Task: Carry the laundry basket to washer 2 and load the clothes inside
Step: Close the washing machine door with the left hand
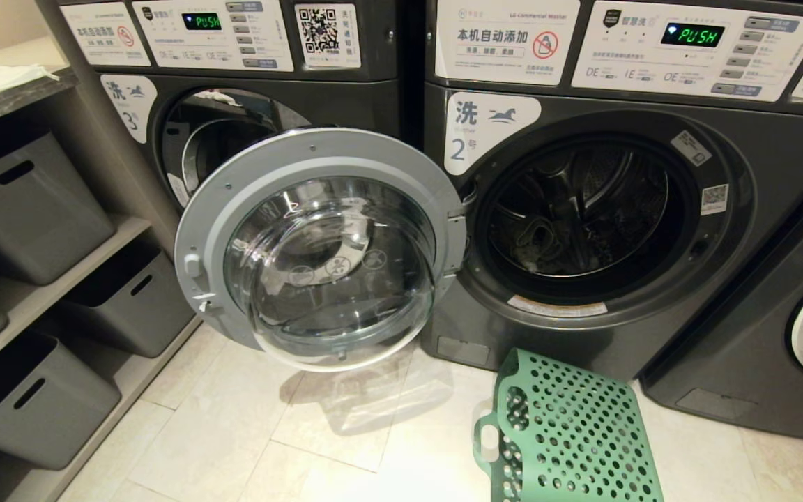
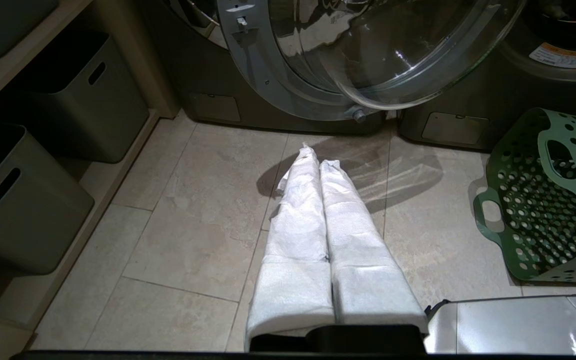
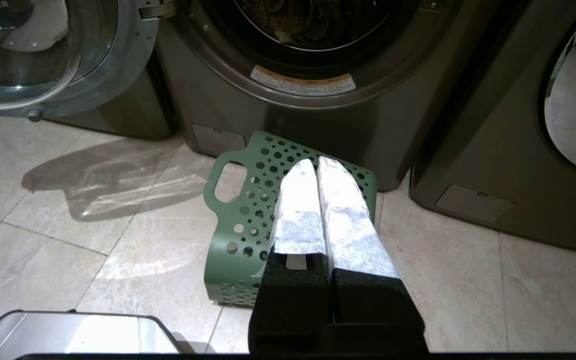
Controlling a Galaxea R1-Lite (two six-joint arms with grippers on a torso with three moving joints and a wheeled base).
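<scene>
Washer 2 (image 1: 743,209) stands with its round glass door (image 1: 318,251) swung wide to the left. Crumpled greyish clothes (image 1: 539,236) lie low in its drum, and show again as the clothes (image 3: 298,25) in the right wrist view. The green laundry basket (image 1: 569,432) lies tipped on its side on the floor just before the washer; the basket (image 2: 543,200) shows no contents. My left gripper (image 2: 319,159) hangs shut and empty over bare tiles left of the basket. My right gripper (image 3: 313,162) is shut and empty above the basket (image 3: 243,200). Neither arm shows in the head view.
Washer 3 (image 1: 129,104) stands left of washer 2, partly behind the open door. Shelves at the far left hold grey storage bins (image 1: 25,202). Another washer (image 1: 757,362) juts out at the right. Pale floor tiles (image 1: 234,432) spread under the open door.
</scene>
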